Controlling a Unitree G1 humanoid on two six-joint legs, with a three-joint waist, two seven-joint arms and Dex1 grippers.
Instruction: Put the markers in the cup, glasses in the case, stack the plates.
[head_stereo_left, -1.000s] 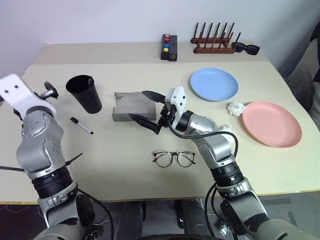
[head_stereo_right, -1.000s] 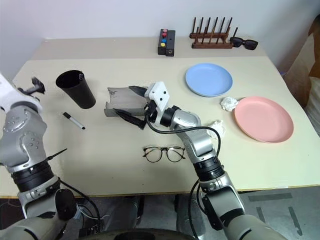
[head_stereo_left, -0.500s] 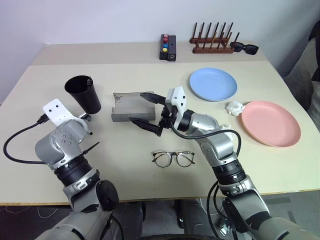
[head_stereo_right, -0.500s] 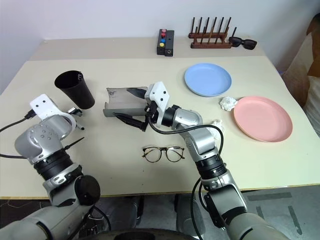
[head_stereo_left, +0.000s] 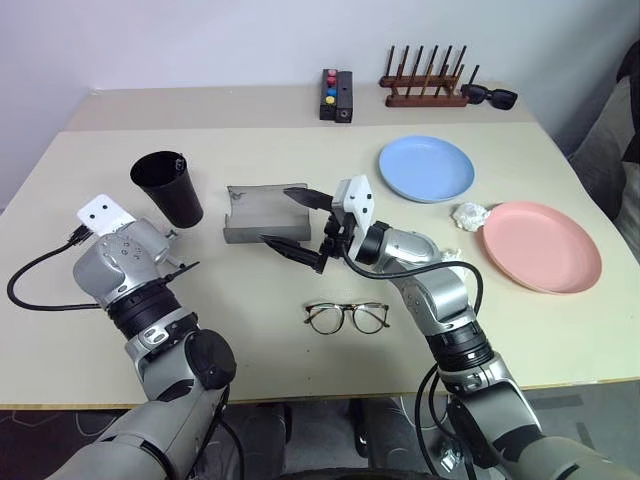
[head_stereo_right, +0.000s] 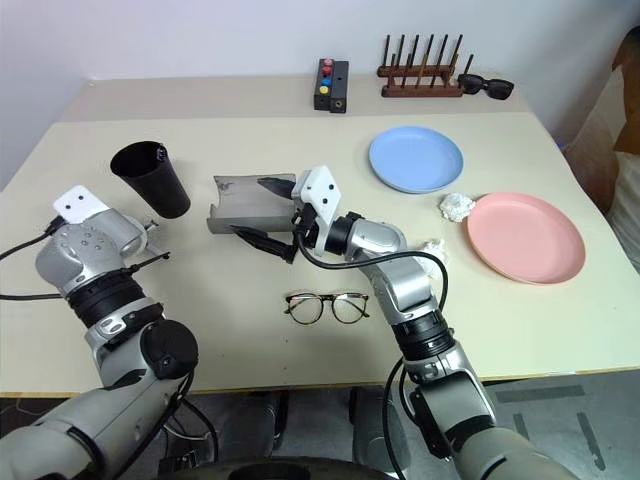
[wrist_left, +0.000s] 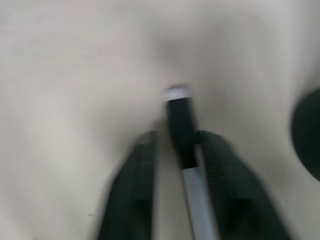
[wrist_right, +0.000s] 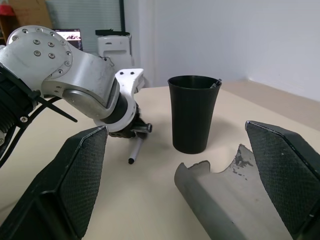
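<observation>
Nearest me the glasses (head_stereo_left: 347, 318) lie on the bench (head_stereo_left: 250, 330), not cased. My left tool (wrist_left: 172, 150) is closing on the white marker (wrist_left: 181, 131); my right tool (head_stereo_left: 292, 222) is apart over the case (head_stereo_left: 252, 213). One marker is in the cup (head_stereo_left: 168, 187). The plates (head_stereo_left: 427, 167) are unstacked.

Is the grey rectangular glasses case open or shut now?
Open. The grey rectangular glasses case lies with its lid raised, showing its hollow inside.

Two head cameras look forward and down over the table (head_stereo_left: 300, 350), sharing nearly the same scene. The left wrist camera peers close along its fingers (wrist_left: 132, 195) at a marker (wrist_left: 182, 135); the right wrist camera faces the cup (wrist_right: 193, 112), level, across the tabletop.
</observation>
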